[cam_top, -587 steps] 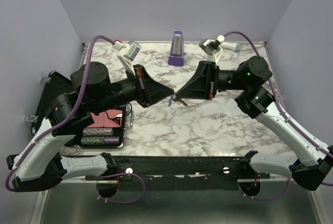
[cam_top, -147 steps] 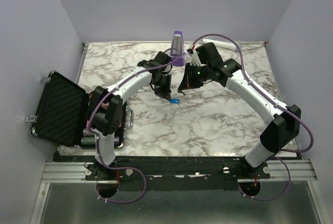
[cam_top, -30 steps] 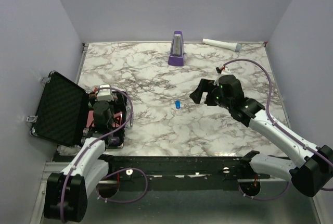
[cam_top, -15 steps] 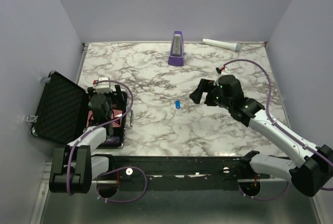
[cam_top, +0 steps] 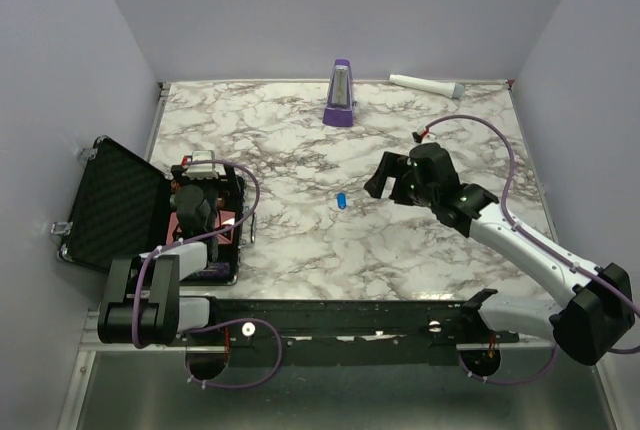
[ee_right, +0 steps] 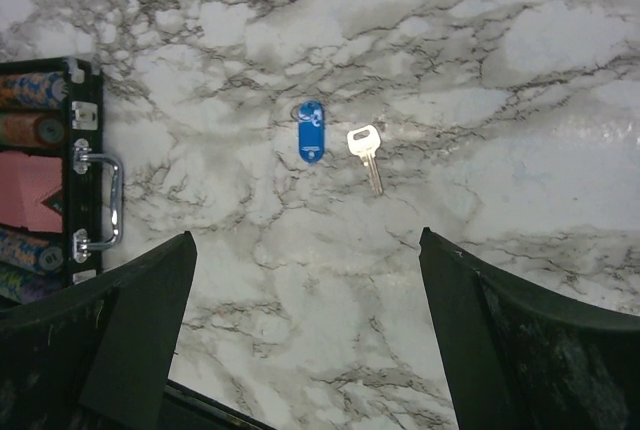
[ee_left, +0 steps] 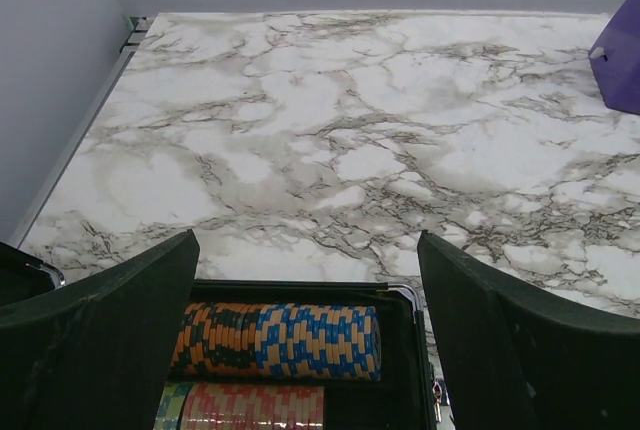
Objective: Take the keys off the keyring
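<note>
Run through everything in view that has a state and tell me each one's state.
Left gripper: jaws open, empty.
Right gripper: jaws open, empty.
Blue-headed key: flat on the table, keyring seemingly at one end.
Silver key: flat on the table, apart from the blue-headed key.
Case: lid open, chips inside.
Purple block: upright.
White cylinder: lying on its side.

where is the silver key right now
In the right wrist view, the silver key lies on the marble table just right of the blue-headed key, apart from it.
</note>
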Available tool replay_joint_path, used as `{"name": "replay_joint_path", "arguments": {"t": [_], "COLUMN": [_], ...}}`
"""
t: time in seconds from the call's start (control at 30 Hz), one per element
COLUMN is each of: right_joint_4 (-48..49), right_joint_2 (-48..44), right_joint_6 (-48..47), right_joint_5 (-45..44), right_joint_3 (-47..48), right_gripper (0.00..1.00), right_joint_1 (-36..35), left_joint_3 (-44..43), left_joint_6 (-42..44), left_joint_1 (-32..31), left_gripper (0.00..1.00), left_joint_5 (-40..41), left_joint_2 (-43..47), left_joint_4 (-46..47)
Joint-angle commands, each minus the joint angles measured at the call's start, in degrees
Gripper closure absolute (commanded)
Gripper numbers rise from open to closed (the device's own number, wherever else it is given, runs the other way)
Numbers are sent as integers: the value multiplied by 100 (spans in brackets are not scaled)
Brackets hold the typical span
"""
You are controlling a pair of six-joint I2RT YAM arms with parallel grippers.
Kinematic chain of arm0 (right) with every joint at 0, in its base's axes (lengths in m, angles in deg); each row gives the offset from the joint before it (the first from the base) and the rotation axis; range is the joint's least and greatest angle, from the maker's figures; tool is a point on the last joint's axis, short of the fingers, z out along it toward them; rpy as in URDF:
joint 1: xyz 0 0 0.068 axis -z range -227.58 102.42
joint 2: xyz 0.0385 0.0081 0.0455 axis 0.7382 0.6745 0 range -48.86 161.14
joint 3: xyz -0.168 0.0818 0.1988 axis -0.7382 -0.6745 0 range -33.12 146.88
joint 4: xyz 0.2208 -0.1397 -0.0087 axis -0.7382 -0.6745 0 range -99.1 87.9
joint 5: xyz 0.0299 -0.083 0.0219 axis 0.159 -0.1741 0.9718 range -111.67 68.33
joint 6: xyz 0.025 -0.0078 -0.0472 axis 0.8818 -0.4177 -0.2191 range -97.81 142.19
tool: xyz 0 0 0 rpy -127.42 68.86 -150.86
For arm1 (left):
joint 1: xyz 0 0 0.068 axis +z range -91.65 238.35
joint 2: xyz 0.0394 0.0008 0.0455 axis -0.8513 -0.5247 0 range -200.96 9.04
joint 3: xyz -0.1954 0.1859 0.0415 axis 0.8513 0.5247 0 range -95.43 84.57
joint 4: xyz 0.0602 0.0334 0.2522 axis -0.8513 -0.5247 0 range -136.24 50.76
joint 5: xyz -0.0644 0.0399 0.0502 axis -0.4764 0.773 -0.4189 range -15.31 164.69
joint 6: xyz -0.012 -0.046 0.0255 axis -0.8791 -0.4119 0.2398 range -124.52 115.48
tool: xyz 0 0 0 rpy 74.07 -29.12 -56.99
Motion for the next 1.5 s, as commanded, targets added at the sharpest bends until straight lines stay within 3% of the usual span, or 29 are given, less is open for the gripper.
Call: {"name": "replay_joint_path", "arguments": {"t": [0.0,0.2,0.33,0.53,0.7,1.0,1.2,1.47], "right_joint_4": [-494,199,7,218,515,1596,2098,2212], "right_joint_2": [208,5,514,1120,1315,850,129,155], "right_joint_6": [433,38,-164,-15,-129,468,803,583], "right_joint_5": [-644,-953,-672,-1120,-314,1216,1279,1569], "right_joint_3": [7,-583,-267,-363,-406,-1610,-2235,-2138], "right_gripper": [0,0,0,0,0,0,0,0], "right_joint_1": [-41,-41,-33,-41,-41,-41,-41,-33], "left_joint_3": [57,75,66,66,57,66,66,66], "left_joint_6": [35,35,35,35,35,35,35,35], "left_joint_1": [47,47,47,47,47,47,47,47], "left_gripper": [1,1,1,1,1,1,1,1], "left_joint_5": [-202,-202,-202,-202,-211,-211,-211,-202], "left_joint_2": [28,19,19,19,28,19,19,19], "left_joint_4": [305,339,331,339,331,331,331,339]}}
